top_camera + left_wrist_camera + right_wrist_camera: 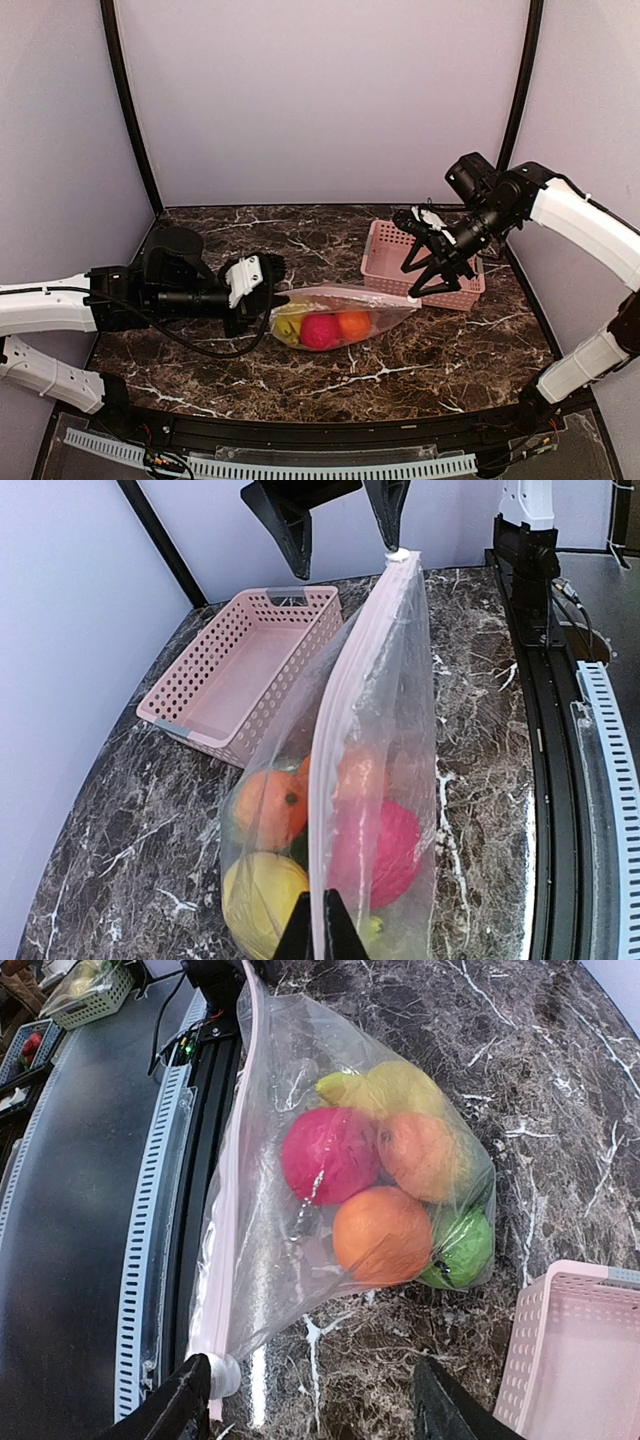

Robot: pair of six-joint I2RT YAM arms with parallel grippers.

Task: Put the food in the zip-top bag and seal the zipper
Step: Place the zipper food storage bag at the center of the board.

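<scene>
two states: left fingers (320, 935) clamp the zipper (320, 820), right fingers (412, 281) spread wide.

The one bag (260, 1260) holds one red fruit (328, 1155), two orange fruits (382, 1235) and one green piece (460, 1245). The yellow ones (400, 1085) inside it are too bunched to count. One basket (575, 1360) stands beside the bag.

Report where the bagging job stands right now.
Done: the food sits inside the zip-top bag, and the pink basket is empty. In hand: the left gripper pinches one end of the zipper; the right gripper is open at the other end. Left: the strip looks flat and closed where visible, but a full seal cannot be confirmed, so a final press may be needed, then release.
</scene>
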